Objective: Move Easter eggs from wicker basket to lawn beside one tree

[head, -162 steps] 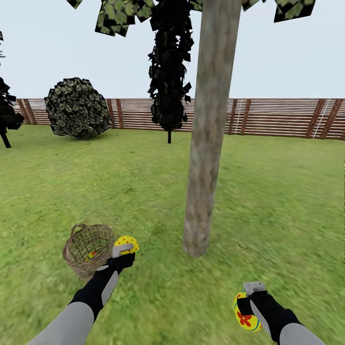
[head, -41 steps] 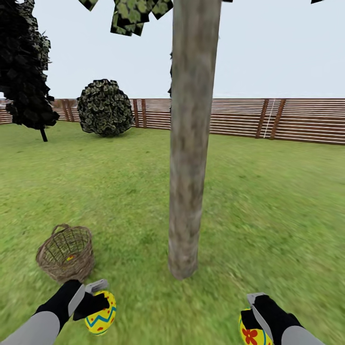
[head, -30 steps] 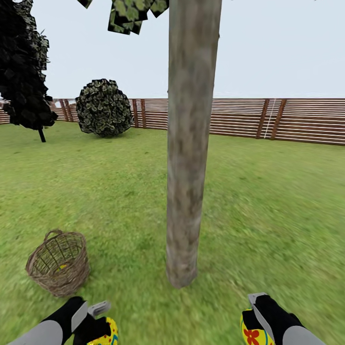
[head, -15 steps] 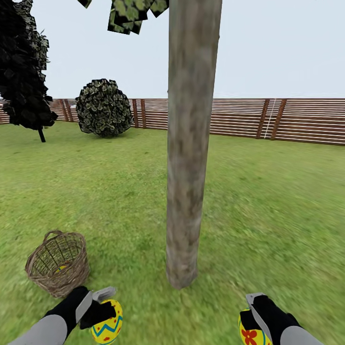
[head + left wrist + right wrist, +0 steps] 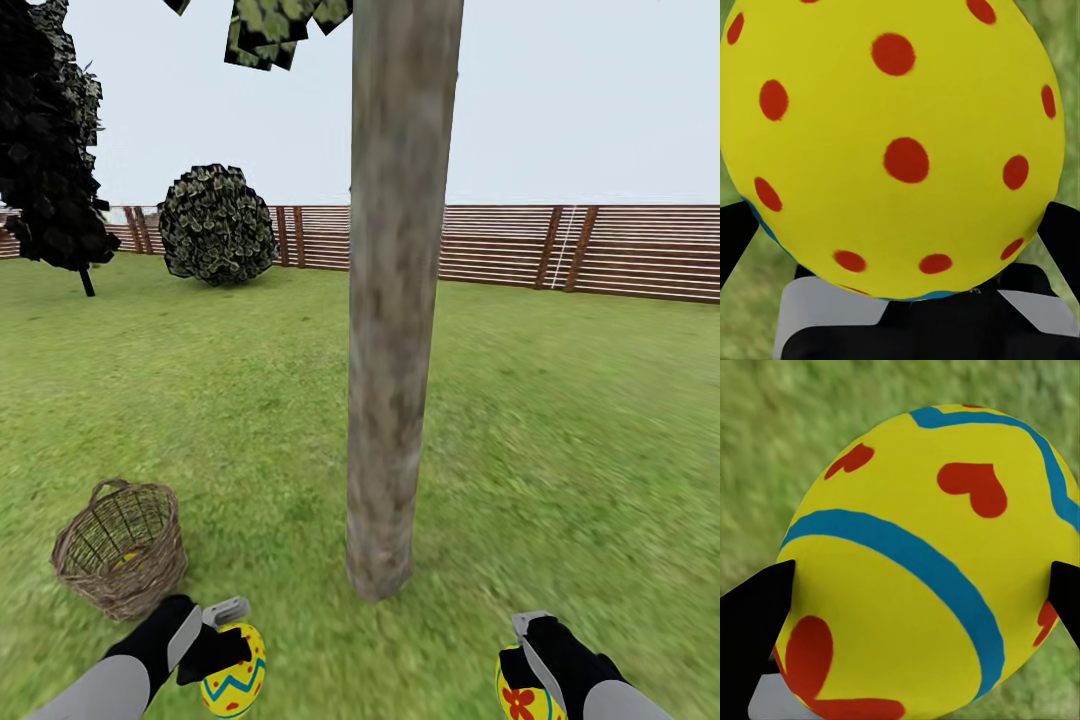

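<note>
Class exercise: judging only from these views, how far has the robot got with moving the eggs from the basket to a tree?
Done: two eggs are out of the wicker basket.
In hand: the left gripper is shut on one egg, the right gripper on another, both near the tree.
Left: neither lies on the lawn yet; a yellow spot in the basket may be the third.

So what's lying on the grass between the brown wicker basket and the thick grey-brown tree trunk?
Nothing: in the head view, bare green lawn separates the brown wicker basket from the grey-brown tree trunk.
</note>
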`<state>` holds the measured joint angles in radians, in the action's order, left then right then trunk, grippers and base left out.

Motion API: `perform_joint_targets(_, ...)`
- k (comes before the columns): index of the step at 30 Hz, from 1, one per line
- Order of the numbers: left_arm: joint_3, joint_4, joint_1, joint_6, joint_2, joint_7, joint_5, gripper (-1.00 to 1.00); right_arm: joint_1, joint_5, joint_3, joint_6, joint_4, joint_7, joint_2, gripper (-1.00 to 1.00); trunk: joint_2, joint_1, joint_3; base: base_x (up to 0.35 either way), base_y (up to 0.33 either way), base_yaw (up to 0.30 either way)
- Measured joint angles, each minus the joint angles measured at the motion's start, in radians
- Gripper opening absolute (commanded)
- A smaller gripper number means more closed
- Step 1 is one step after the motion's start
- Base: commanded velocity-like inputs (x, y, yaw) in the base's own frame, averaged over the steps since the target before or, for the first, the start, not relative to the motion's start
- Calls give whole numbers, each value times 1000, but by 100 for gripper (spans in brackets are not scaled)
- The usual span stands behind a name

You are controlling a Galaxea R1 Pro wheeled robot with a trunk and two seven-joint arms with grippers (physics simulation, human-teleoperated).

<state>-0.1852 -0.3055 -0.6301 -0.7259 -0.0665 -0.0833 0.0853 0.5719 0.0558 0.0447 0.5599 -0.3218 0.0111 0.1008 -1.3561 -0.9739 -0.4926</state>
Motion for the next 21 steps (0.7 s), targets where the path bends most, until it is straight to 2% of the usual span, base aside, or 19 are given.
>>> perform_joint_targets(21,-2,4,0,3,1,0,2,-100,0,-1,0,-1,0,0,-1,-100,-147,-81,-66,0,0,0)
